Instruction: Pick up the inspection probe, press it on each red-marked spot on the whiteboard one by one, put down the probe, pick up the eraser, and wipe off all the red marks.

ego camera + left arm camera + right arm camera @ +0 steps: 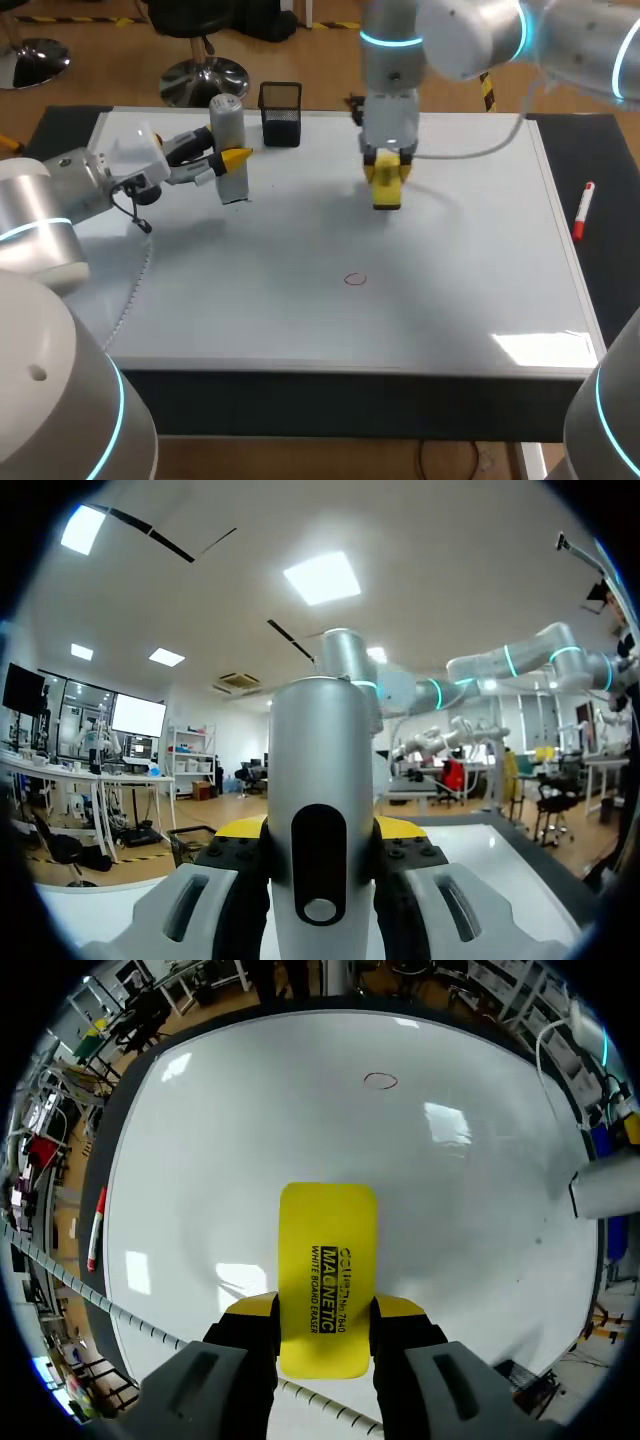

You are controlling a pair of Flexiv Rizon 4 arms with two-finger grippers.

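My left gripper (232, 160) is shut on the grey cylindrical probe (229, 150), which is held upright above the whiteboard (300, 300) at its far left; in the left wrist view the probe (320, 810) fills the space between the yellow-tipped fingers (235, 830). My right gripper (387, 170) is shut on the yellow eraser (386, 185), held over the far middle of the board. In the right wrist view the eraser (327, 1270) sticks out ahead of the gripper (325, 1310). One small red circle (355, 279) is drawn near the board's middle, and the same red circle (379, 1081) shows far ahead of the eraser.
A black mesh pen holder (280, 113) stands at the board's far edge, just right of the probe. A red marker (583, 210) lies on the dark table to the right of the board. A grey cable (470, 150) runs from my right arm across the far right of the board.
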